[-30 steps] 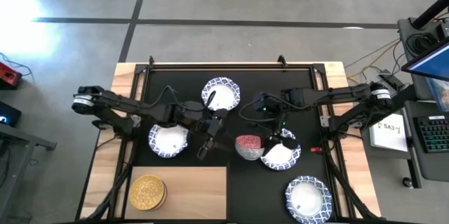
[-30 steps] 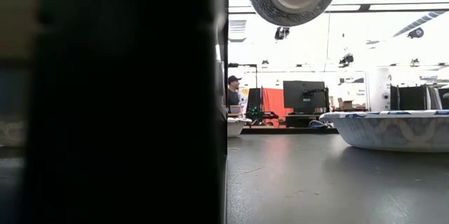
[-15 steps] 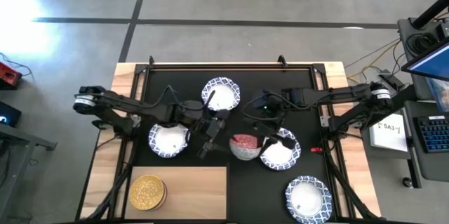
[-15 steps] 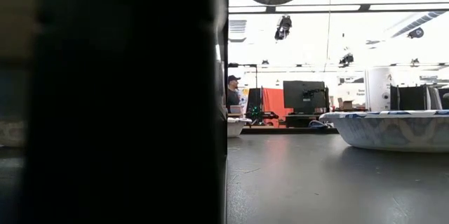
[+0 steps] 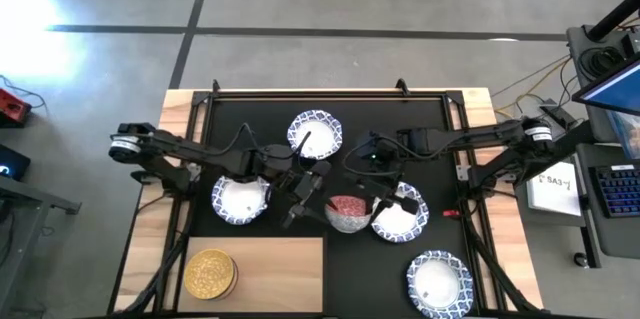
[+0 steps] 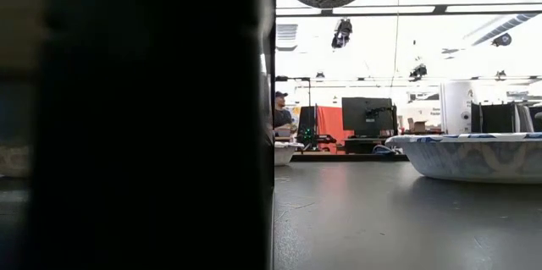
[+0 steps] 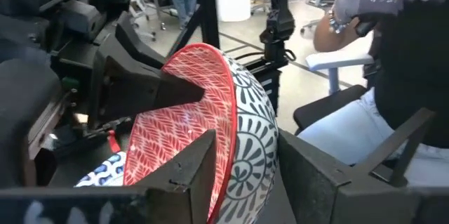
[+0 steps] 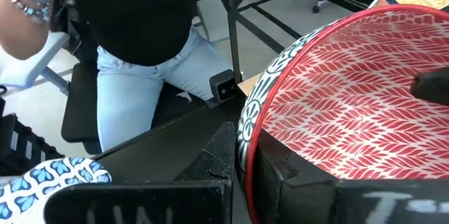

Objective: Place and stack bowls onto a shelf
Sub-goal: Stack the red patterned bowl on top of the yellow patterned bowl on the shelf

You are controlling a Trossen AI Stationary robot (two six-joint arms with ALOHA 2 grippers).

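both pincers are clenched on the red-pink bowl [image 5: 349, 210], the left pincer [image 7: 242, 175] and the right pincer [image 8: 242, 175] each pinching its rim, held in the air over mid-desk right of the shelf [image 5: 270, 259]. with two grips on one bowl, any mismatched pull could twist it loose or crack the rim — a handover needs one side to let go cleanly. only the wrist views show the rim between the fingers; the high view and the right wrist view show the golden yellow bowl [image 5: 209, 273] on the shelf.
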